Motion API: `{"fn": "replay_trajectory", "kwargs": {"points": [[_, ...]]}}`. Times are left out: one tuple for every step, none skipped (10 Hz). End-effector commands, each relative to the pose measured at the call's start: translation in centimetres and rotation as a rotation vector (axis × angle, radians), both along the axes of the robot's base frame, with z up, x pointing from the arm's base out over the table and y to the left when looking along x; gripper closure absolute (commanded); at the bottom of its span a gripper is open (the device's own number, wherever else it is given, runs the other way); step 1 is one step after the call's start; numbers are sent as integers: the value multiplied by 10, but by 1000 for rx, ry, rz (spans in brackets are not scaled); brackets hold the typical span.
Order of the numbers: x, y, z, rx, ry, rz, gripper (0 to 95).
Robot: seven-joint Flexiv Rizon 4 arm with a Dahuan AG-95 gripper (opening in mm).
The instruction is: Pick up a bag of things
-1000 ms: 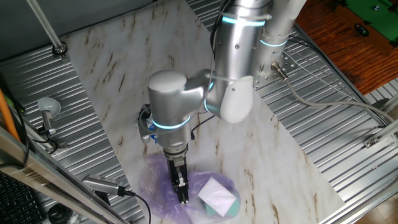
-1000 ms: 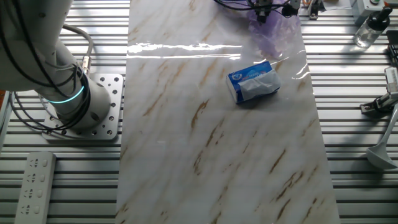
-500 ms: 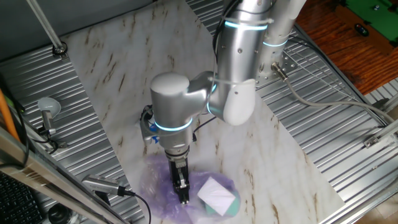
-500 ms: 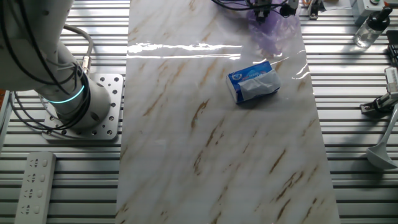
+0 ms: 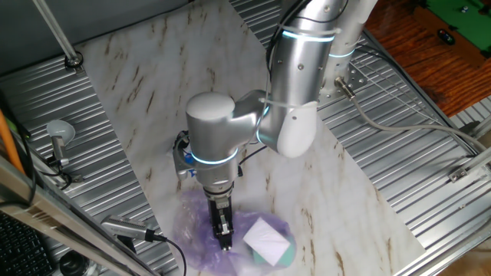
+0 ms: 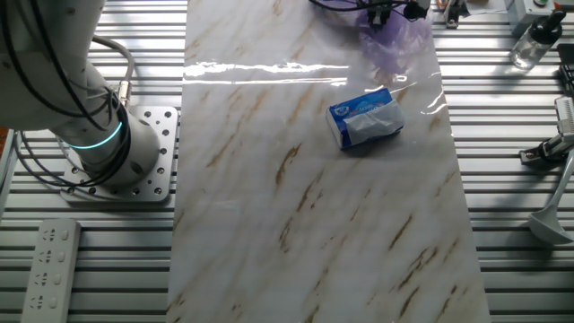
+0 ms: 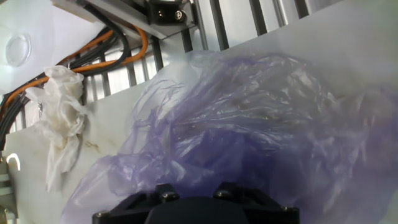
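Purple crinkled bag lies at the frame's bottom centre. The gripper points down into it at a tilt. Whether its fingers have closed cannot be told.

You get bright, even overhead light in both fixed views. A long white glare streak crosses the glossy marble sheet. Soft shadow pools under the arm. In the hand view the bag of things sits close and blurs toward the bottom; the white rag looks slightly overexposed.
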State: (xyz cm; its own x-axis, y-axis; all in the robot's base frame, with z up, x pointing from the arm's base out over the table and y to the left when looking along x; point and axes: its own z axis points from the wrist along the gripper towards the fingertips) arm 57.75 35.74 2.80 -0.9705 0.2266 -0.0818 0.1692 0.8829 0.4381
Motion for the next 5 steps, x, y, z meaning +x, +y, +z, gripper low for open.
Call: {"fn": "replay_trajectory", "kwargs": {"points": [[1,0,-1,-10,5,2,950],[1,0,-1,-20,8,8,950],[1,0,-1,-28,10,12,950],[1,0,1,-37,20,31,950],[1,0,4,-41,27,40,950]]}}
